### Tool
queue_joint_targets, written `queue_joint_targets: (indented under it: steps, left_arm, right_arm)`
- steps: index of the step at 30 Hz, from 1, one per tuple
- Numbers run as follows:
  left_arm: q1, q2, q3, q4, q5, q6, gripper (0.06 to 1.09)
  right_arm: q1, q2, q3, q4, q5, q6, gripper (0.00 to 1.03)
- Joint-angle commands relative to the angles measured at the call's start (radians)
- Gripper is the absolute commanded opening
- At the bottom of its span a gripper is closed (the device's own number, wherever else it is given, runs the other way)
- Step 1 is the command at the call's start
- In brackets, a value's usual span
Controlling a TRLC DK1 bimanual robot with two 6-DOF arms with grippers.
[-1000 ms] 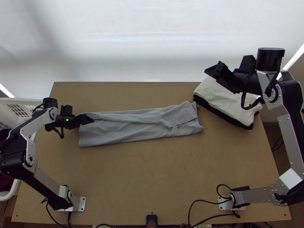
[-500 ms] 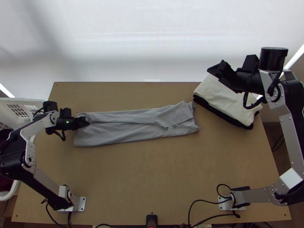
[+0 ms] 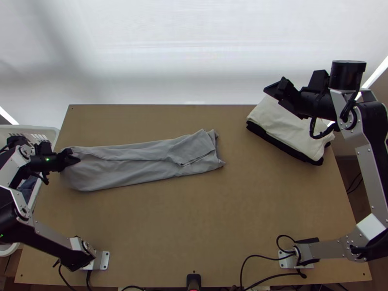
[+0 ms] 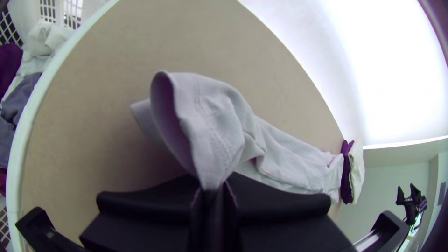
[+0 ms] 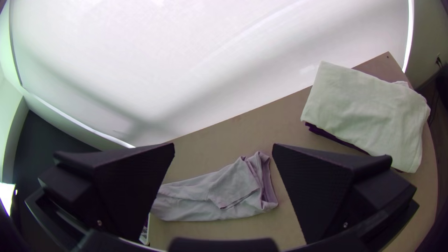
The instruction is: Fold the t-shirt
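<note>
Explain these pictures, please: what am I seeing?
You see two robot arms at a wooden table. One picture looks down from above; the others come from a camera on each arm's wrist. A grey T-shirt, folded long and narrow, lies on the table, one end pinched and lifted in the left arm's black fingers. The right arm's fingers are open and empty, near a folded cream cloth on a dark one. A white basket of clothes stands beside the table.

Grey t-shirt [image 3: 140, 162], long folded strip on table

Bright glare on white backdrop [image 3: 203, 53], soft shadows; wrist views bent.
</note>
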Motion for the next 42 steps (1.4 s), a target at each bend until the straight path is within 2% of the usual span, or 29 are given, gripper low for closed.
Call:
queue_joint_targets:
  steps: [1,10,16,27,31,42]
  left_arm:
    - [-0.088,-0.119,0.039,-0.037,0.041,-0.054,0.10]
    - [-0.435,-0.193,0.155,-0.031,0.044,-0.345,0.10]
    - [-0.616,-0.148,0.223,0.038,0.024,-0.477,0.10]
    - [-0.804,0.003,0.358,0.129,-0.075,-0.609,0.10]
    - [-0.849,0.060,0.412,0.155,-0.086,-0.661,0.10]
    - [-0.987,0.195,0.516,0.201,-0.135,-0.678,0.10]
  right_arm:
    - [-0.007,0.013,0.008,-0.001,-0.009,0.010,0.98]
    - [-0.007,0.011,0.007,-0.001,-0.009,0.010,0.98]
    - [-0.007,0.008,0.002,0.000,-0.009,0.010,0.98]
    - [-0.007,0.002,-0.005,0.002,-0.009,0.017,0.98]
    - [-0.008,-0.001,-0.010,0.002,-0.008,0.017,0.98]
    - [-0.007,-0.003,-0.024,0.009,-0.008,0.016,0.98]
